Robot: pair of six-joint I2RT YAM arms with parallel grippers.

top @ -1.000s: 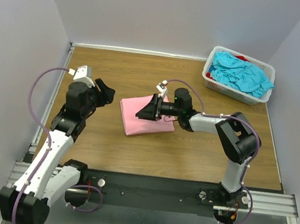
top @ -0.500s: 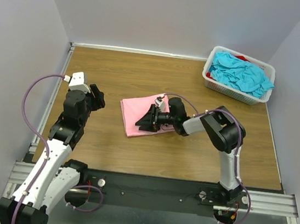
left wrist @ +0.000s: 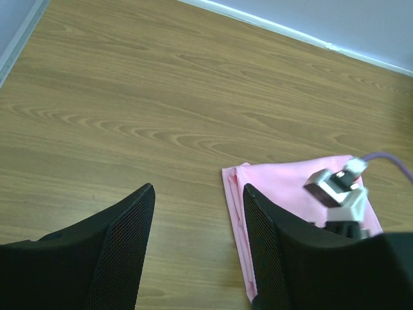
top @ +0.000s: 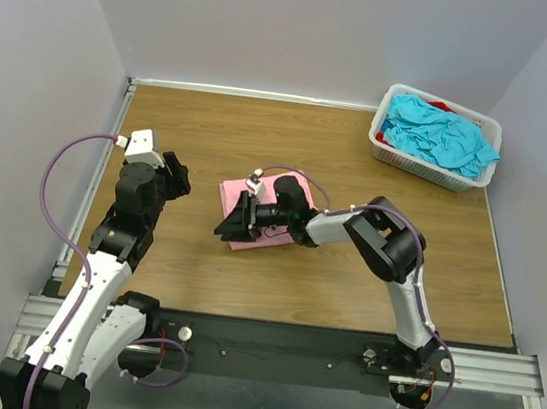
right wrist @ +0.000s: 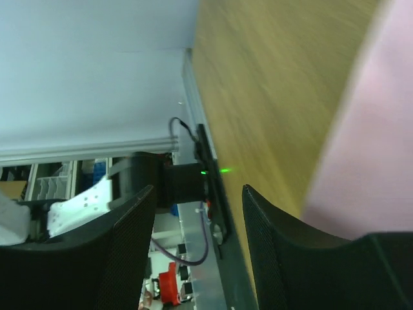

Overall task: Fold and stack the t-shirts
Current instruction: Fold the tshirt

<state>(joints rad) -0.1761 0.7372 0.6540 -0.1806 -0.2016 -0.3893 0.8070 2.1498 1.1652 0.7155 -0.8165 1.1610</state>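
Note:
A folded light pink t-shirt (top: 235, 197) lies flat mid-table; it also shows in the left wrist view (left wrist: 290, 184) and the right wrist view (right wrist: 371, 161). My right gripper (top: 223, 226) reaches low across it, with its open, empty jaws (right wrist: 197, 194) at the shirt's near-left edge. My left gripper (top: 181, 174) hovers to the left of the shirt, open and empty (left wrist: 197, 194). Turquoise t-shirts (top: 442, 136) and a bit of a red one (top: 438, 106) are piled in the basket.
The white slotted basket (top: 399, 155) stands at the back right corner. Grey walls close off the left, back and right. A metal rail (top: 286, 342) runs along the near edge.
My right arm has swept left over the pink shirt, its gripper going from the shirt's middle to its left edge. My left gripper drew back slightly to the left.

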